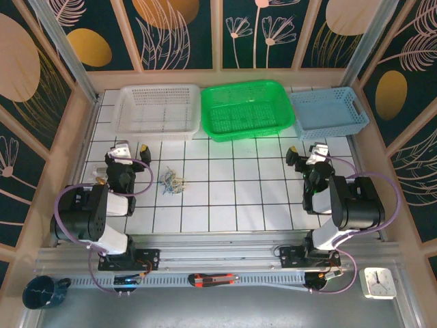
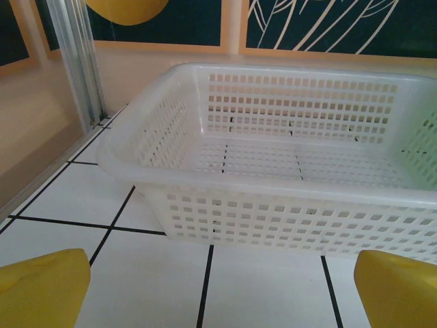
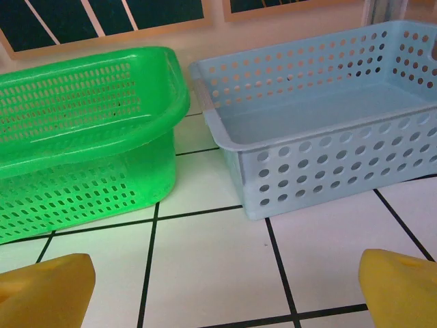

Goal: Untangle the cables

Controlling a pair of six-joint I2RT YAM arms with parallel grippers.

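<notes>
- Lying closest, on the near ledge behind both arm bases, an orange-and-black box cutter (image 1: 212, 279) is resting between a dark mug (image 1: 42, 292) and a small white clock (image 1: 377, 282).
- Seen from above, the left hand (image 1: 130, 146) is standing wide open over the tiled worktop (image 1: 232, 205), gripping nothing. The cables (image 1: 172, 182) are lying in a small clump off to its right, a little back toward the arm bases and clear of it.
- The right hand (image 1: 311, 150) is also gaping wide and holding nothing, with the cables lying well off to its left.
- Beyond both hands, a white basket (image 1: 158, 109), a green basket (image 1: 247, 109) and a blue basket (image 1: 329, 113) are sitting in a row.
- On the left wrist camera, the yellow fingertips (image 2: 41, 290) are sitting far apart with bare tile between them, and the white basket is standing straight ahead.
- On the right wrist camera, the fingertips are again spreading wide. The blue basket is sitting ahead and slightly right, and the green one ahead to the left, just beside it.
</notes>
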